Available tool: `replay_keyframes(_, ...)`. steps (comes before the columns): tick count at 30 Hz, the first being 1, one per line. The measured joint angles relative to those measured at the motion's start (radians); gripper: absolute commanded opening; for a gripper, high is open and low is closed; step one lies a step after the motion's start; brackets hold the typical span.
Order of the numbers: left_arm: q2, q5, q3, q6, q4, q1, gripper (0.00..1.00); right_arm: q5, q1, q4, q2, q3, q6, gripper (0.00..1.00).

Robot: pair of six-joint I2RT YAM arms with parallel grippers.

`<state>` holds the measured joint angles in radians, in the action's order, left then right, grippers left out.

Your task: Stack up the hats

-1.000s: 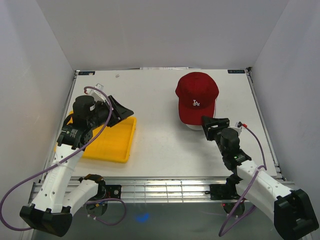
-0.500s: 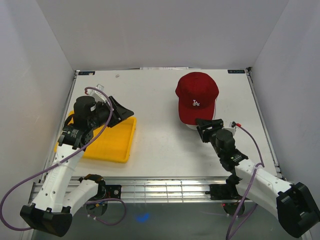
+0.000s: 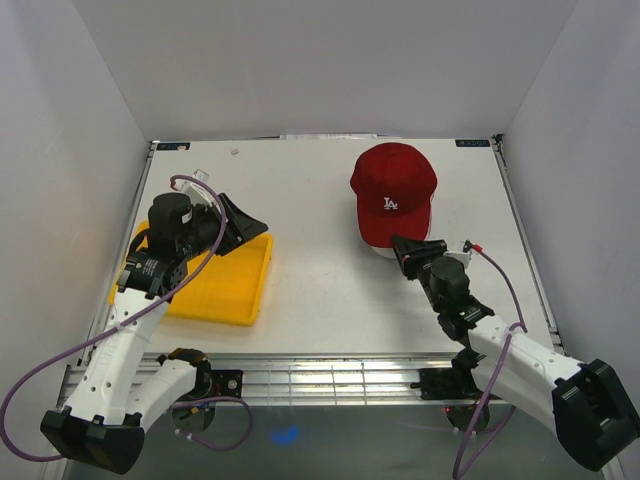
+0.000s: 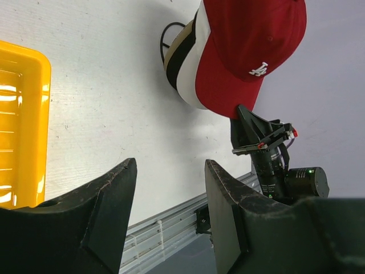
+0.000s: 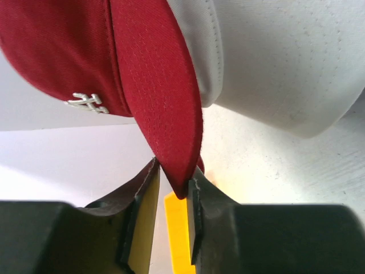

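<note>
**Red cap (image 3: pixel 393 190).** It is seated on top of the stack of caps, on the table (image 3: pixel 300 190) directly ahead of the right gripper (image 5: pixel 173 181). In the left wrist view, white, black and tan layers are seen beneath it. In the right wrist view, the white cap (image 5: pixel 285 63) is seen just under the red one.

**Orientation.** The long axis, from brim to back, is found to run at a clear slant to the right gripper's reach. The brim (image 5: pixel 171 125) is pointed back toward that gripper, and the crown lies farther out beyond it. The logo is turned toward the gripper side.

**Right gripper.** The jaws are drawn narrow, with the tip of the brim caught between them. Both fingers appear to be touching the fabric, so the brim is judged to be pinched. Nothing else is held.

**Left gripper (image 4: pixel 170 165).** The jaws are spread wide and nothing is held. It is positioned over the yellow tray (image 3: pixel 215 285), well apart from the stack, which lies far ahead of its fingertips and to the right.

**Assessment.** The right arm is plainly the nearer and is already engaged at the brim. The coming move is judged to depend on this slanted relation. Any pull or push would be taken at a slant to the cap's own axis, and a sideways drag could twist the cap off the caps below.
</note>
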<state>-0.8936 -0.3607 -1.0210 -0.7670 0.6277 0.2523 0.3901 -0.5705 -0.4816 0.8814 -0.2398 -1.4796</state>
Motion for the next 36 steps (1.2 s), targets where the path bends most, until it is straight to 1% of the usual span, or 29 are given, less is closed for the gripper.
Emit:
replay_keyframes(2, 0.0, 0.0, 0.0, 0.001, 0.0, 0.0, 0.61, 0.005, -0.001, 0.0, -0.011, 0.0, -0.008, 0.23)
replay_keyframes(3, 0.0, 0.0, 0.0, 0.002, 0.0, 0.0, 0.61, 0.009, -0.002, 0.0, -0.023, 0.0, -0.01, 0.2)
replay_keyframes(7, 0.0, 0.0, 0.003, 0.003, -0.001, 0.0, 0.61, 0.031, -0.001, 0.031, -0.079, 0.0, -0.011, 0.15)
replay_keyframes(13, 0.0, 0.001, 0.016, 0.005, 0.001, 0.0, 0.61, 0.029, 0.022, 0.082, -0.11, 0.0, -0.017, 0.08)
replay_keyframes(21, 0.0, 0.002, 0.019, 0.011, 0.001, 0.0, 0.61, -0.035, 0.1, 0.088, -0.078, 0.008, -0.062, 0.08)
replay_keyframes(36, 0.0, 0.006, 0.026, 0.019, 0.002, 0.0, 0.61, -0.187, 0.245, 0.094, 0.027, -0.021, -0.056, 0.08)
